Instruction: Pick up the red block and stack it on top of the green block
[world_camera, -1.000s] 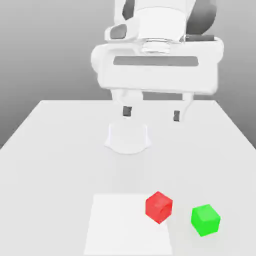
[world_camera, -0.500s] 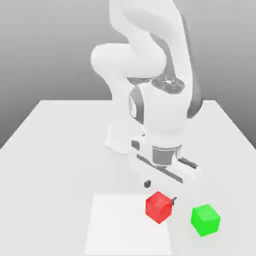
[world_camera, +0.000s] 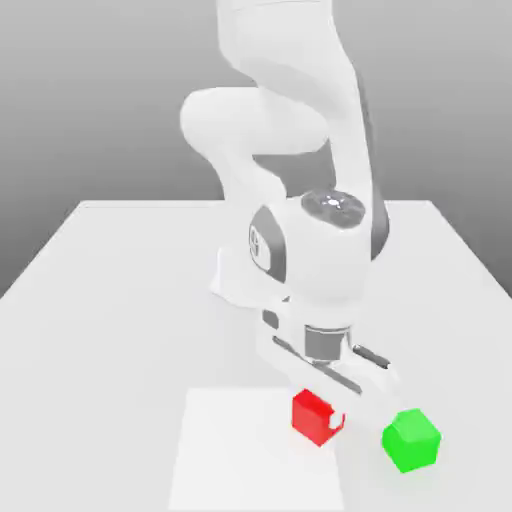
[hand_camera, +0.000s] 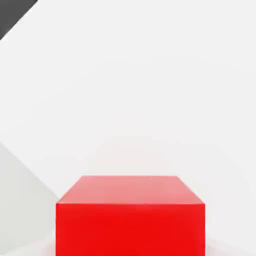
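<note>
The hand (world_camera: 320, 408), clamped on the red block (world_camera: 311, 420), should rise straight above the green block's (world_camera: 411, 440) height before crossing.

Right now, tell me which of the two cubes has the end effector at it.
The red block: the end effector is down at it, closed on its sides, whereas the green block sits apart, ungripped.

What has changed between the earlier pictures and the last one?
The arm swung down and forward, towards the exterior view's bottom, and its fingers closed on the red block. Both the red block and green block stayed in place.
</note>
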